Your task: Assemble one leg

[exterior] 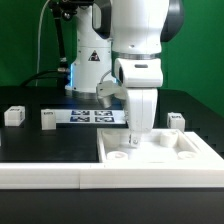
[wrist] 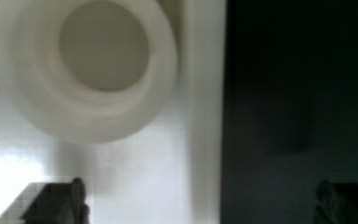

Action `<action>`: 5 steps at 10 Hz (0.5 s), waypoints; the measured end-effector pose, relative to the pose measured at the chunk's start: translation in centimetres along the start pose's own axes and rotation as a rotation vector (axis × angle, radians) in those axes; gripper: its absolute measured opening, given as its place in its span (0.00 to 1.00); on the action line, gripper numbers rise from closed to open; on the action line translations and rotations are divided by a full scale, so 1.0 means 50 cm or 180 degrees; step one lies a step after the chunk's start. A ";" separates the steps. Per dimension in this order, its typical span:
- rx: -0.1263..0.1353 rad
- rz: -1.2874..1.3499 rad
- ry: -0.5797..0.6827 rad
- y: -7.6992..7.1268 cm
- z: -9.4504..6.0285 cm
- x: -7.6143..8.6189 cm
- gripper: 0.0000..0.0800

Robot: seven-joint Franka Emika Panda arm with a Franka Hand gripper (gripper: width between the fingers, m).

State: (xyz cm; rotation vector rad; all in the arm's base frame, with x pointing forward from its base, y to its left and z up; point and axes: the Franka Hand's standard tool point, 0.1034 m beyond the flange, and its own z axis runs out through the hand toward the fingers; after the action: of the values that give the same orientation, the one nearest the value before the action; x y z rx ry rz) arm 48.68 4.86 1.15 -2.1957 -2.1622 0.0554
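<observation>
Three small white legs with tags stand on the dark table in the exterior view: one (exterior: 13, 115) at the far left, one (exterior: 48, 120) beside it, and one (exterior: 175, 120) at the right, behind the plate. My gripper (exterior: 135, 138) hangs low over the back edge of the large white plate (exterior: 165, 152), away from all the legs. In the wrist view my gripper (wrist: 197, 200) is open, its dark fingers (wrist: 51, 203) wide apart with the plate's rim between them. A round hole (wrist: 108, 45) of the plate (wrist: 123, 170) shows at the upper left of that view, very close and blurred.
The marker board (exterior: 95, 117) lies behind the gripper in the middle of the table. A white rim (exterior: 50, 176) runs along the front edge. The robot's base (exterior: 88, 60) stands at the back. Dark table (wrist: 300, 100) shows beside the plate's edge.
</observation>
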 end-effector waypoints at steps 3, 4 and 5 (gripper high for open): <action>-0.0035 0.0104 -0.0009 -0.004 -0.017 0.004 0.81; -0.0069 0.0225 -0.0024 -0.014 -0.037 0.013 0.81; -0.0092 0.0358 -0.0035 -0.024 -0.053 0.028 0.81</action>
State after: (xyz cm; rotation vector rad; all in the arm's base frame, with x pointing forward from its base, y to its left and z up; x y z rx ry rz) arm 47.65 6.21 3.88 -2.3368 -2.0556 0.0415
